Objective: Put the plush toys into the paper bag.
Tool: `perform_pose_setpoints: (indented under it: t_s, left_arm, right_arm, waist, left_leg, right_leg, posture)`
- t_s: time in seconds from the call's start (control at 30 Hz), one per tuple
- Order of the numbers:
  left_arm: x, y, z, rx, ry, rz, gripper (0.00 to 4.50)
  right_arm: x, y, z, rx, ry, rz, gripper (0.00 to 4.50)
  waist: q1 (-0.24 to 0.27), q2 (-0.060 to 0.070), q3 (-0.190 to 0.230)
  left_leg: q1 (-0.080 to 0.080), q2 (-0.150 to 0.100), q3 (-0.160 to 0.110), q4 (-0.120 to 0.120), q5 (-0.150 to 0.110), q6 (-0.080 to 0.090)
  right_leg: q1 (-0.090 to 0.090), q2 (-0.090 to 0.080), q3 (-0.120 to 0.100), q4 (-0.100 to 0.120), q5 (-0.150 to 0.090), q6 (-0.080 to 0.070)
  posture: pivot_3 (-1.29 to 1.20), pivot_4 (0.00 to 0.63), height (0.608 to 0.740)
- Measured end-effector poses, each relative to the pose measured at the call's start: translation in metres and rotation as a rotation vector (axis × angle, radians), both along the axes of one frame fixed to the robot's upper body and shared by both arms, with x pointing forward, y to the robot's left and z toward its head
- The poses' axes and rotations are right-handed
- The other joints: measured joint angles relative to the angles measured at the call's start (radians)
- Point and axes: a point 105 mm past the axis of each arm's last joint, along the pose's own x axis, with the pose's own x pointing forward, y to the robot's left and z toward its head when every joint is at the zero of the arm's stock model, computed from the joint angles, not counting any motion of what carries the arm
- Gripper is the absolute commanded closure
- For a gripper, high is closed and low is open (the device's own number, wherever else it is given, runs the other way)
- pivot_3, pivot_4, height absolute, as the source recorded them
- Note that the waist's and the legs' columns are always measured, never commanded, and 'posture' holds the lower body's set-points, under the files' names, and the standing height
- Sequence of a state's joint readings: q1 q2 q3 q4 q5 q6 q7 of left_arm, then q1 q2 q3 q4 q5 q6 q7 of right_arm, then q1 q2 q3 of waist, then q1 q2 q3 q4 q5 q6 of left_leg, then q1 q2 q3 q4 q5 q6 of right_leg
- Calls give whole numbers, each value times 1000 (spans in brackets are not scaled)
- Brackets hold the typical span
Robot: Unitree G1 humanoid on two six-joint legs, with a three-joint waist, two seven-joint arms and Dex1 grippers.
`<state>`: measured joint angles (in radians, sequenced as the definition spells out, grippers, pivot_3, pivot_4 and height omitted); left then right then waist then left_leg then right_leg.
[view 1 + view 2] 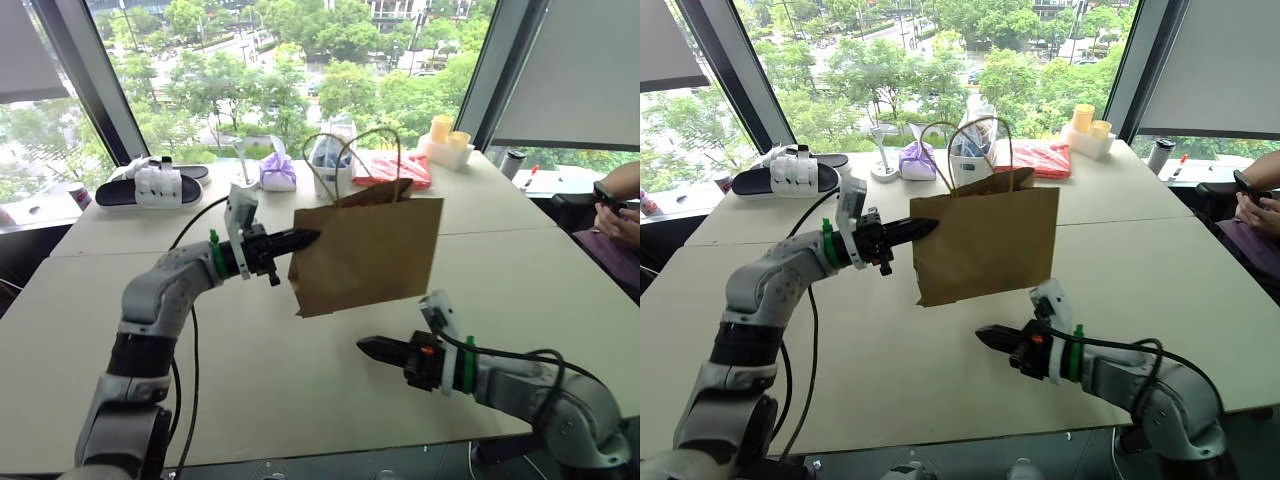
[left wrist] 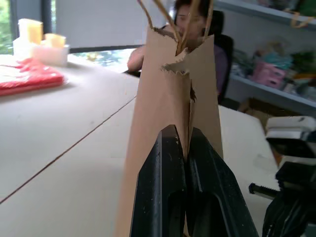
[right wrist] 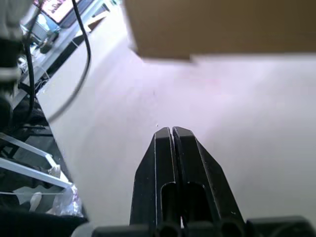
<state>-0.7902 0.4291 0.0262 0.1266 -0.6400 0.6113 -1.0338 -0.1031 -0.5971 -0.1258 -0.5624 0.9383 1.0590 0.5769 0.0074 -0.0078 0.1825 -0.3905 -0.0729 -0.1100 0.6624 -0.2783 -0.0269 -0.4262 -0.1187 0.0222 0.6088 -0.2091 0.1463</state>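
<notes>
One paper bag (image 1: pixel 370 252) pinched at its edge by left hand (image 1: pixel 308 238), contents hidden, right hand (image 1: pixel 368 347) closed empty

Paper bag (image 1: pixel 368 255) is opaque, so its inside can't be read; whether any plush toys sit in it, can't tell. Bag also covers the tabletop (image 1: pixel 300 380) strip behind it and the lower part of the clear plastic bag (image 1: pixel 331 160) at the far edge. In the left wrist view the bag's handles run off the upper edge and its lower half is hidden behind the left tool (image 2: pixel 186 148). Right wrist view catches just the blurred bottom edge of the bag, rest cut off. Person (image 1: pixel 625 205) at the right edge is cropped to a forearm and hand. Small items near the window are too small to identify.
</notes>
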Motion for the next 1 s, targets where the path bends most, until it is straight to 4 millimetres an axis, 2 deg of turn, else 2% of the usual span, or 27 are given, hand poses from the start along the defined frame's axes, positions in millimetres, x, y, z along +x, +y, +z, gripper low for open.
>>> perform_pose_setpoints:
  t_s: [0.13,0.27,0.3,0.37,0.47,0.6,0.7,0.87,1.0]
  left_arm:
    - [19,-18,-19,30,43,-79,4462]
    - [33,-30,-38,79,34,-96,4462]
    - [34,-33,-41,93,21,-104,4221]
    - [35,-39,-45,110,-4,-116,3583]
    - [35,-38,-53,137,-9,-125,2118]
    - [35,-36,-55,154,-17,-125,35]
    - [35,-23,-59,192,-14,-100,35]
    - [27,23,-68,220,60,37,35]
    - [7,60,-66,231,86,169,35]
  right_arm:
    - [-18,-9,-4,-29,33,0,4500]
    - [-27,-8,-8,-33,51,-20,4500]
    - [-28,-7,-7,-33,48,-23,4500]
    - [-30,-6,-7,-36,47,-35,4500]
    - [-32,-7,-8,-35,49,-56,4500]
    - [-32,-10,-7,-51,46,-65,4500]
    - [-28,-15,-2,-73,15,-68,4500]
    - [-18,-38,7,-99,-16,-111,4500]
    - [-10,-60,14,-112,-53,-164,4500]
  waist:
    - [1,0,0]
    - [3,-1,0]
    - [3,-1,0]
    - [5,-1,0]
    - [4,-1,1]
    - [4,-1,1]
    - [-1,-1,1]
    - [-6,-1,1]
    - [-3,-1,1]
  left_leg:
    - [0,0,0,1,0,0]
    - [0,0,0,1,0,0]
    - [-1,0,0,1,0,0]
    - [-1,0,0,1,0,0]
    - [-1,0,0,1,0,0]
    - [-1,0,0,1,0,1]
    - [-1,1,-1,1,0,1]
    - [-1,1,-2,1,0,1]
    - [0,1,-3,1,0,1]
  right_leg:
    - [1,0,0,1,0,0]
    - [0,0,0,0,0,0]
    - [0,0,0,0,0,0]
    - [0,0,0,0,0,0]
    - [0,0,0,0,0,0]
    - [0,0,0,0,0,0]
    - [0,0,0,0,0,0]
    - [-1,0,0,2,0,0]
    - [-1,0,0,2,0,0]
  posture:
    - [0,150,740]
    - [0,150,740]
    - [0,150,740]
    - [0,150,740]
    - [0,150,740]
    - [0,150,740]
    - [0,150,740]
    - [0,150,740]
    - [0,150,740]
